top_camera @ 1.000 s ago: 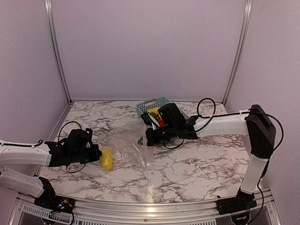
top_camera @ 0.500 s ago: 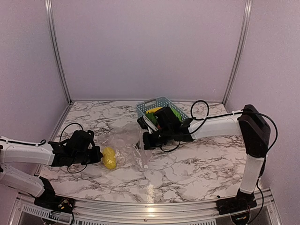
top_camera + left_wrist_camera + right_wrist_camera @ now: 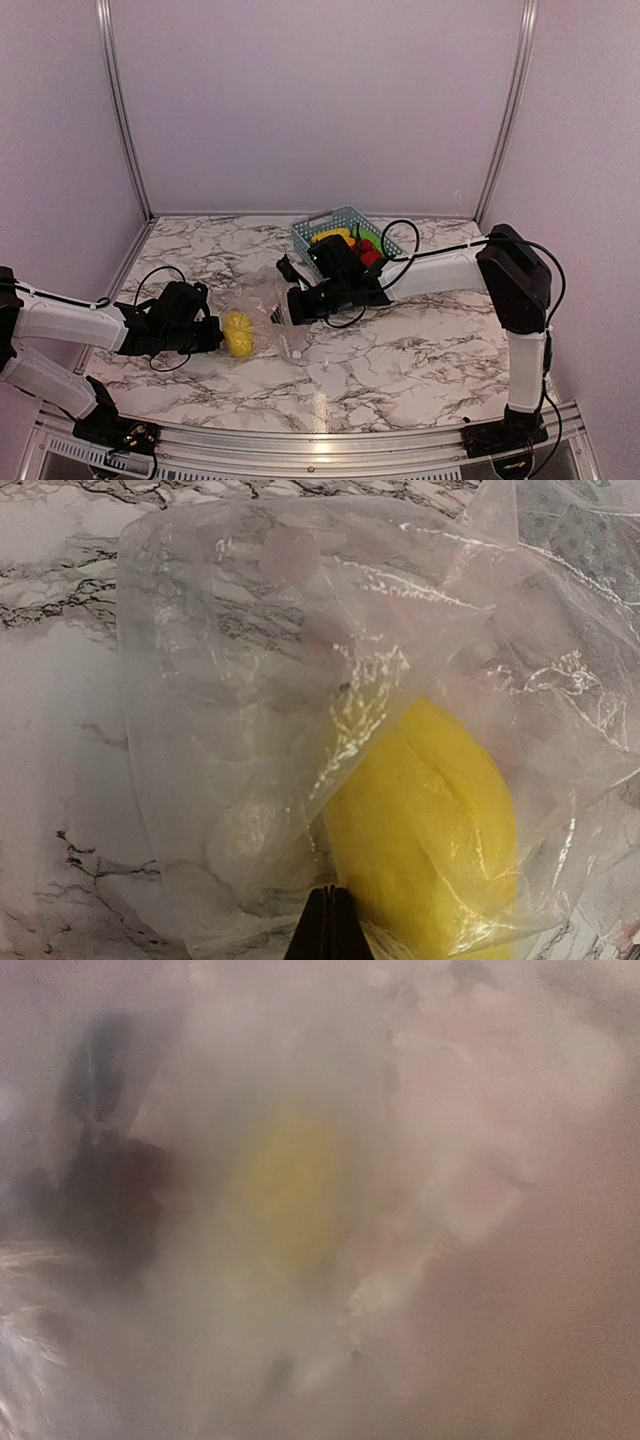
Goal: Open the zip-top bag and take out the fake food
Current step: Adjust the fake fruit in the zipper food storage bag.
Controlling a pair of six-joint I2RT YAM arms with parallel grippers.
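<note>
Since the large, clear, crinkly zip-top bag (image 3: 268,308) lies slumped on the white marble-patterned surface (image 3: 420,350) between the two arms, each arm can work it from its own side. One yellow lemon-like plastic piece (image 3: 237,333) sits inside at the bag's left end, with film wrapped over it.

Left gripper (image 3: 207,336): fingers (image 3: 318,935) closed tip to tip at the bag's near edge. Judged to be a pinch on the film that anchors the bag.

Right gripper (image 3: 296,304): at the bag's opposite end. Its fingers are slightly apart; its wrist view is fogged by plastic against the lens, so I cannot tell what they touch.

Blue-grey plastic lattice basket (image 3: 322,216), just behind the right arm, holds yellow, red and green toy pieces (image 3: 355,243).

Judgement: most of the food is out; the lemon remains.
</note>
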